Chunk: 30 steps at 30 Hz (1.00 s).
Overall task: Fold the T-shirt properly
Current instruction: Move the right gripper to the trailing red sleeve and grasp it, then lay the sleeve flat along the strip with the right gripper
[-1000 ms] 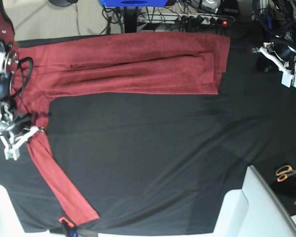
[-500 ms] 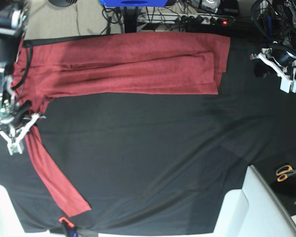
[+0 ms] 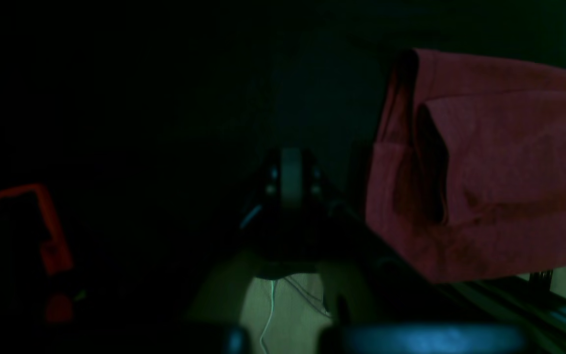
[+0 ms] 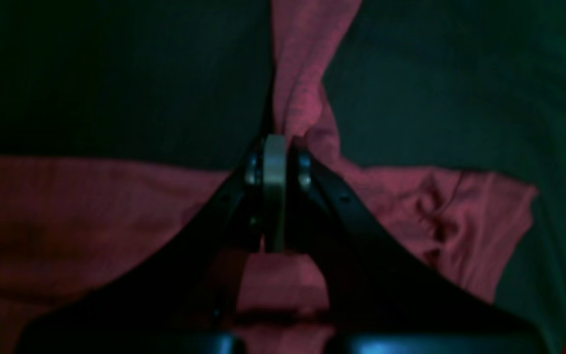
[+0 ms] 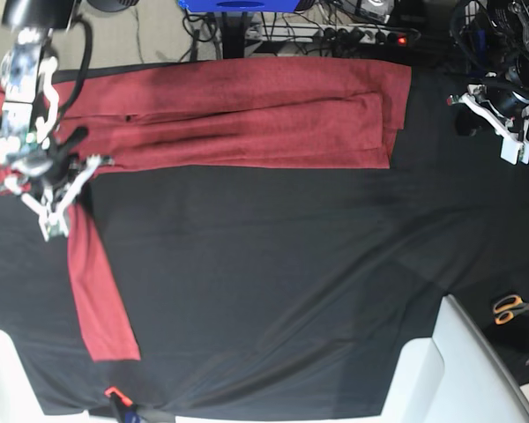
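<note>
We had the shirt (image 5: 247,115) folded into a long band along the cloth's (image 5: 291,282) far edge. Right gripper (image 5: 55,211) was clamped on the sleeve (image 5: 101,300), which since half a second back had swung straighter and shorter, cuff further from the near edge. Left gripper (image 5: 498,119) sat closed, empty, past the shirt's hem, barely moved.

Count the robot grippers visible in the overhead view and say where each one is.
2. The right gripper is at the left edge, pinching the T-shirt sleeve; the left gripper hangs at the upper right, off the shirt.
</note>
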### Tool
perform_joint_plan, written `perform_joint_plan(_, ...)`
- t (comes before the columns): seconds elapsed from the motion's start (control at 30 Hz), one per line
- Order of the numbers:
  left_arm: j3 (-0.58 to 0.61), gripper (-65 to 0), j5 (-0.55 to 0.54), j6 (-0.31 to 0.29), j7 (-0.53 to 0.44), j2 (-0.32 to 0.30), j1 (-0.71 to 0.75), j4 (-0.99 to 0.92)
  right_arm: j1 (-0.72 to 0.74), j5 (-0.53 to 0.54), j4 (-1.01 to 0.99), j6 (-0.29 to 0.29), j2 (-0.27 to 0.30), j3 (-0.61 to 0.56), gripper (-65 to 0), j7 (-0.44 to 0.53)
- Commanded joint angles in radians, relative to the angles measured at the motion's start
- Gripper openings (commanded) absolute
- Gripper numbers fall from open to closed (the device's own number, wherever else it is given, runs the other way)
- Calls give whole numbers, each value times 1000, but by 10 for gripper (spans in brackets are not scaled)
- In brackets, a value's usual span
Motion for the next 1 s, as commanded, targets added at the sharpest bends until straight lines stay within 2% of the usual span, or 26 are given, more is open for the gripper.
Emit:
perform_joint_plan(0.0,-7,-650,-14,-4,-13,-18,0,16,-5,6,44,-5,2,4,-648,21)
perform_joint_plan(0.17,-7,-650,-14,-4,-13,-18,0,16,-77,7,118,-2,-34,4,-648,-5)
perform_joint_plan(0.5,-7,-650,-14,-4,-13,-18,0,16,-174,11,164,1,-58,-3,-648,0)
perform_joint_plan(0.67,-7,-650,-14,-4,-13,-18,0,16,-226,12,233,1,-109,-5,-648,0)
perform_joint_plan(0.97,-7,-650,-14,-4,-13,-18,0,16,-232,12,197,1,-135,-5,-644,0)
